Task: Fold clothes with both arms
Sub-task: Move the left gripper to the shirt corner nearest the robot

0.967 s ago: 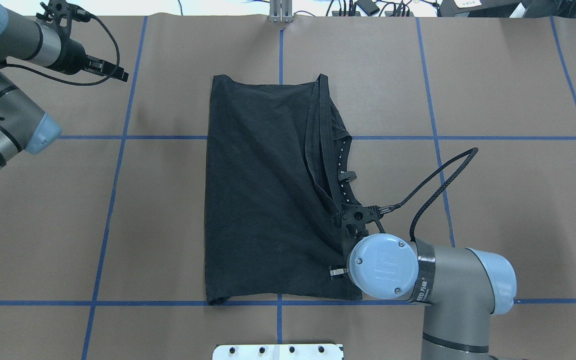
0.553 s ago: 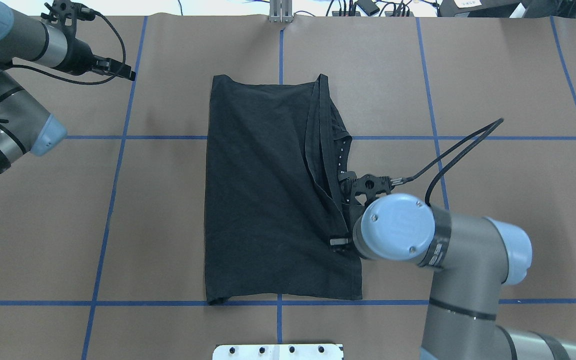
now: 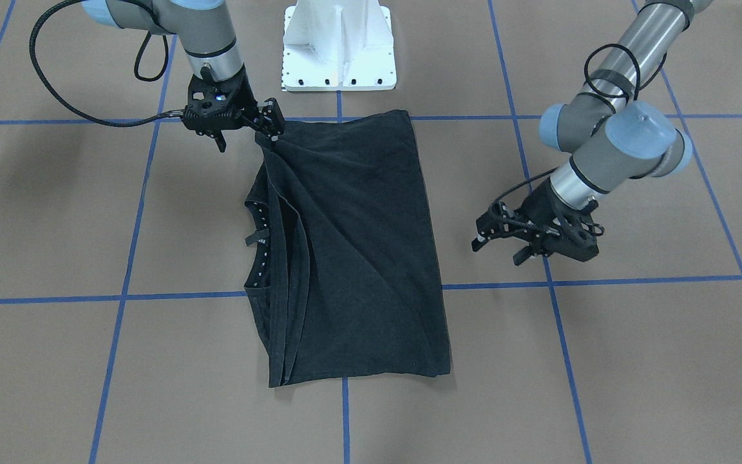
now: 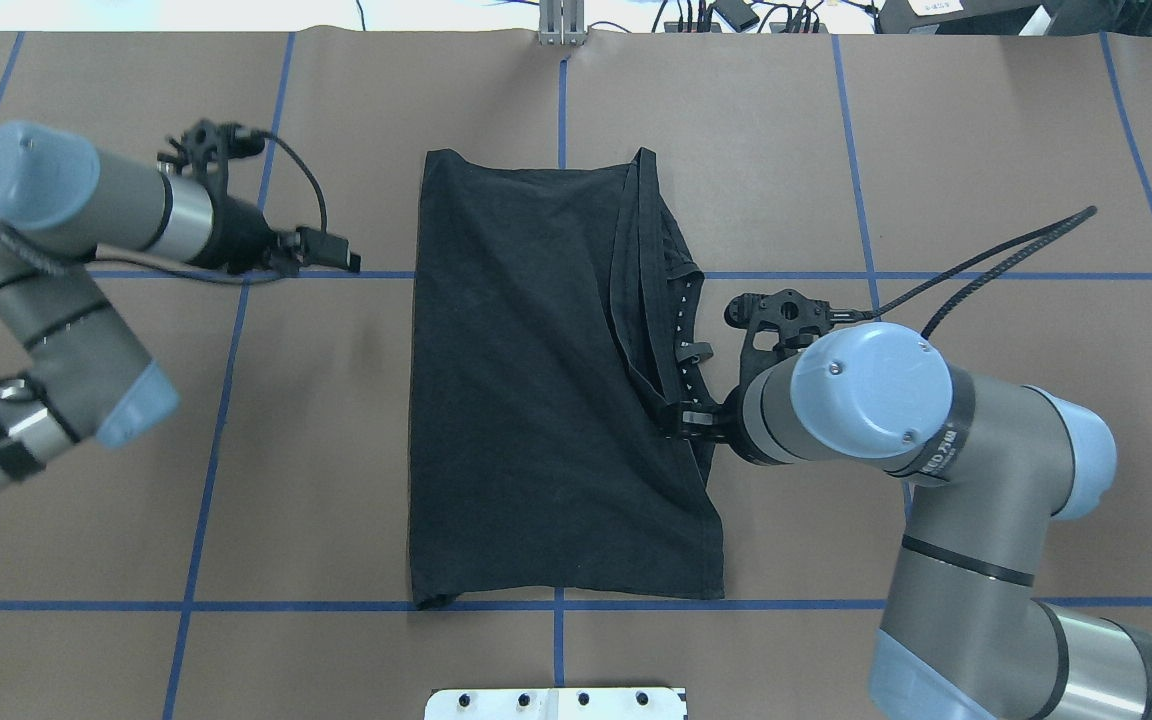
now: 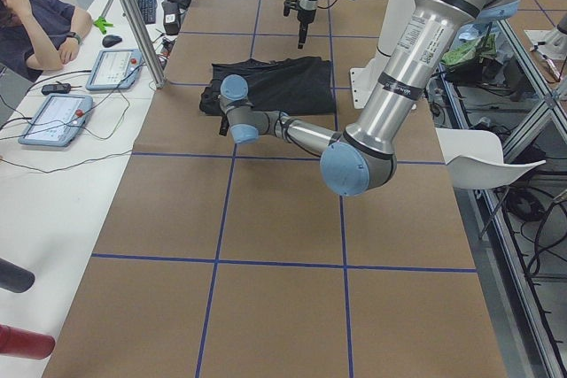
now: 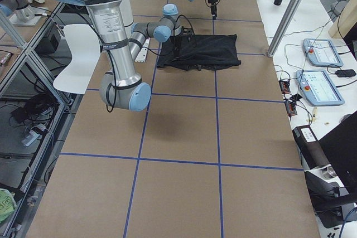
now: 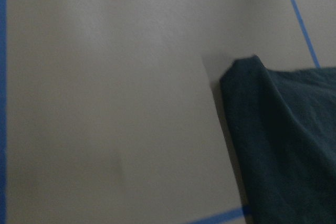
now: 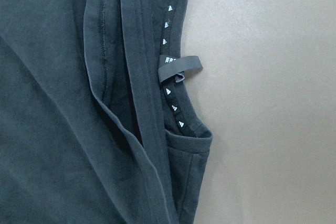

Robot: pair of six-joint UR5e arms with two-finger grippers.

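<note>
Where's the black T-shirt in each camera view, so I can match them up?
Front-facing: T-shirt centre, collar toward view's left.
Overhead: T-shirt centre, collar toward the right.
Exterior left: T-shirt small, upper middle.
Exterior right: T-shirt small, upper middle.
Left wrist: T-shirt corner at the right edge.
Right wrist: T-shirt fills the left, collar mid-frame.
Landmark: white pedestal base, beside the T-shirt's robot-side edge in all four exterior views.

The black T-shirt (image 3: 358, 245) lies flat, folded lengthwise, right claw (image 3: 266, 125) at its collar-side edge, left claw (image 3: 497, 251) well apart.
</note>
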